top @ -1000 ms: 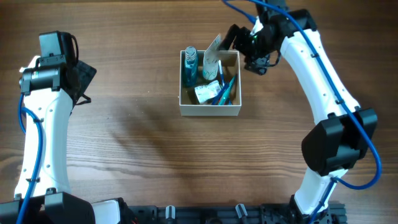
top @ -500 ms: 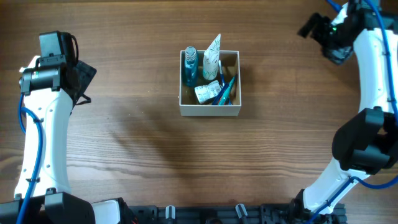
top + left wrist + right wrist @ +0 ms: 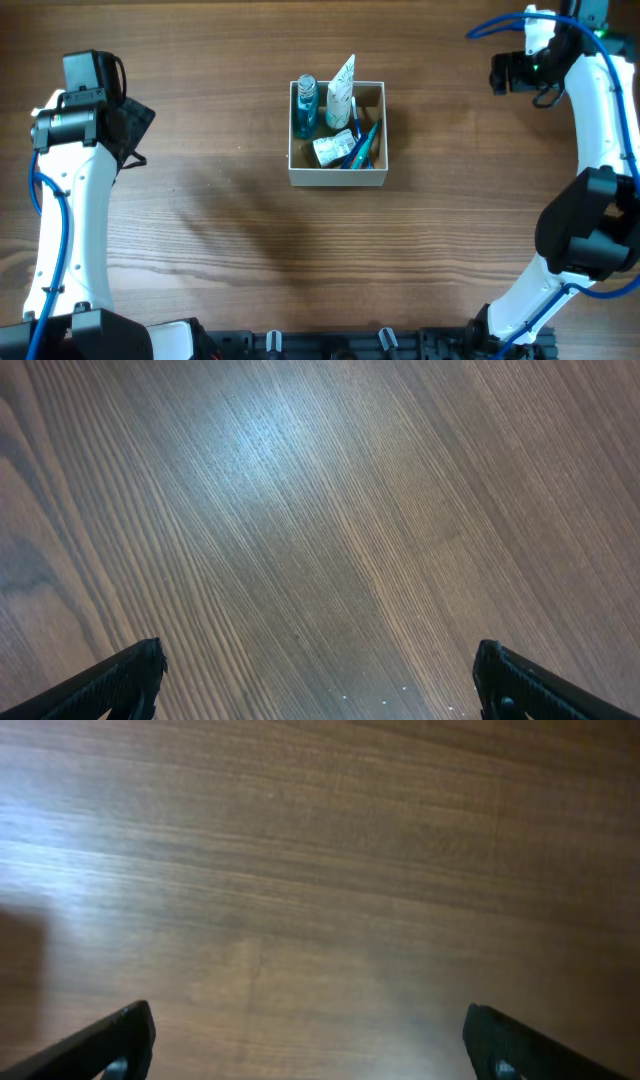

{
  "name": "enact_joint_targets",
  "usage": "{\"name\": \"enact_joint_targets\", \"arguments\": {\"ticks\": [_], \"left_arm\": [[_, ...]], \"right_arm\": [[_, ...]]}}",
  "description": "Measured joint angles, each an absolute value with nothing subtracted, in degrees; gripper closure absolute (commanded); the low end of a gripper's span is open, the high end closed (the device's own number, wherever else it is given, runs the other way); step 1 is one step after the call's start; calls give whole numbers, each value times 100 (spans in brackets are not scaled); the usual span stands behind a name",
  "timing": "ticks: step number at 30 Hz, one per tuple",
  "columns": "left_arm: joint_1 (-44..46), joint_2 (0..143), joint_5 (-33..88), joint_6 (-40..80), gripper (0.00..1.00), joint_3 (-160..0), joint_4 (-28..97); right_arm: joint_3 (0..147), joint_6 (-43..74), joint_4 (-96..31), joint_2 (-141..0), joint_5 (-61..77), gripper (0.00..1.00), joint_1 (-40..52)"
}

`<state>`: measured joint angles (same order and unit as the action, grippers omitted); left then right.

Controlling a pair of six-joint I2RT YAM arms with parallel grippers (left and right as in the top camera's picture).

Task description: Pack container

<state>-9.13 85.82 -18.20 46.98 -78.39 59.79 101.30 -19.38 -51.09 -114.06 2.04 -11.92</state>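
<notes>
The container [image 3: 337,178], a small square white-walled box with a tan inside, sits at the table's middle in the overhead view. It holds a teal bottle [image 3: 305,105], a white tube [image 3: 340,90] standing upright, a white packet [image 3: 331,148] and blue items [image 3: 360,147]. My right gripper [image 3: 503,73] is far right of the box near the top right, open and empty; the right wrist view [image 3: 310,1040] shows only bare wood between its fingers. My left gripper [image 3: 135,125] is far left, open and empty over bare wood, as the left wrist view [image 3: 320,680] shows.
The wooden table [image 3: 220,240] spreads around the box. A black rail [image 3: 330,345] runs along the front edge between the arm bases.
My right gripper has drawn away from the box's top right corner, out to the far right of the table. The white tube stays in the box. The left arm has not moved.
</notes>
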Motion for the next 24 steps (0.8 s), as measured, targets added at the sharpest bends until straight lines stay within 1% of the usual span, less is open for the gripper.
{"name": "enact_joint_targets", "arguments": {"ticks": [6, 24], "left_arm": [[-913, 8582, -1820, 4698, 0, -7839, 5977], [-913, 8582, -1820, 4698, 0, -7839, 5979]], "right_arm": [[9977, -2117, -4700, -11408, 185, 0, -1192], [9977, -2137, -4678, -11408, 185, 0, -1192]]}}
